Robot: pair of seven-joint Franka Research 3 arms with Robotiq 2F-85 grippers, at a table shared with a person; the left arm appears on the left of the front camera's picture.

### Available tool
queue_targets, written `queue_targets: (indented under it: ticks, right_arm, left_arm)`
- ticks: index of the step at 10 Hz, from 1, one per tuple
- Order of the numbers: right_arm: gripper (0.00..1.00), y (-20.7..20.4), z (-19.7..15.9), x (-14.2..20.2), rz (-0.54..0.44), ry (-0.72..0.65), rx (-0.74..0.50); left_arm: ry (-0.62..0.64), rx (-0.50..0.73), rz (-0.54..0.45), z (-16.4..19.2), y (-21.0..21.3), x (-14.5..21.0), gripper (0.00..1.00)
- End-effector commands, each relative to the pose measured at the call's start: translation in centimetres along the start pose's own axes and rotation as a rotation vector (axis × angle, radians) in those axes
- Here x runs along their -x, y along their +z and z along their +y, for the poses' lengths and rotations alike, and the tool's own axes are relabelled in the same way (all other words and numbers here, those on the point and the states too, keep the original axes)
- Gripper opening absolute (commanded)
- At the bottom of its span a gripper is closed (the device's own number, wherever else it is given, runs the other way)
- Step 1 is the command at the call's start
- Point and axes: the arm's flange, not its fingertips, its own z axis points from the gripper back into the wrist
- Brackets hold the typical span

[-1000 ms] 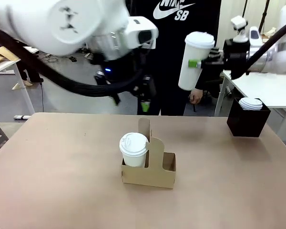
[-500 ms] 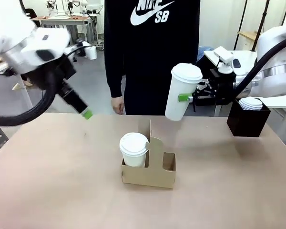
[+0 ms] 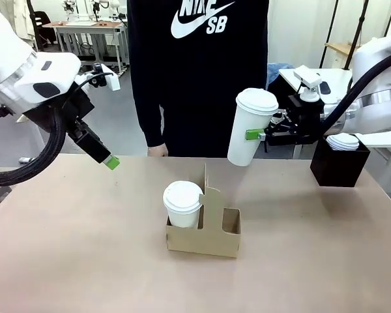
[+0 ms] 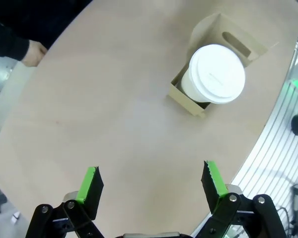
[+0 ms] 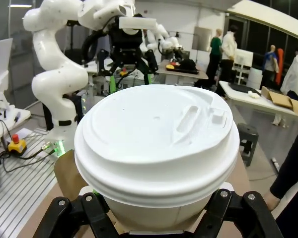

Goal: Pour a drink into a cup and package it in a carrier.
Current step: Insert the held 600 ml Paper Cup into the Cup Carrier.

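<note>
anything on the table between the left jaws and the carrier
No. In the left wrist view, the open left gripper looks down on bare tabletop up to the cardboard carrier, which holds one lidded cup.

Left arm: glossy white rounded shells, dark oval insets, thick black cable looping beneath.
Left gripper: black linkage fingers, silver pivot screws, bright green pads.
Right arm: white shells, black cable arching over the wrist, small white camera block on top.
Right gripper: black body and links, silver pivot screws, green pad.
Person: black long-sleeved top, white swoosh and "SB" print on chest.
</note>
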Motion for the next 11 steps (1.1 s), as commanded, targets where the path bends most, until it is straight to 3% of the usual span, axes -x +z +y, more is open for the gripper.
queue_targets:
  ticks: [1, 2, 5, 8, 9, 11]
  right_arm:
    - [0.81, -1.0, 1.0, 0.8, 0.028, -0.005, -0.037]
    - [0.81, -1.7, 1.7, 1.3, 0.018, -0.012, -0.066]
    - [0.81, -4.1, 3.6, 2.1, -0.011, -0.037, -0.152]
    - [0.81, -5.6, 5.0, 3.6, -0.015, -0.087, -0.206]
    - [0.81, -6.0, 5.5, 4.3, -0.026, -0.103, -0.225]
    - [0.81, -6.4, 6.6, 5.2, -0.015, -0.135, -0.241]
  left_arm:
    - [-0.044, 0.04, 0.016, 1.8, -2.0, 3.0, 1.0]
    - [-0.05, 0.016, 0.06, 3.2, -3.3, 4.6, 1.0]
    - [-0.121, -0.019, 0.028, 6.6, -5.7, 7.7, 1.0]
    - [-0.276, 0.094, -0.043, 8.2, -8.5, 10.0, 1.0]
    - [-0.152, -0.003, 0.047, 9.8, -5.9, 6.1, 0.94]
    - [-0.152, -0.003, 0.047, 9.8, -5.9, 6.1, 0.94]
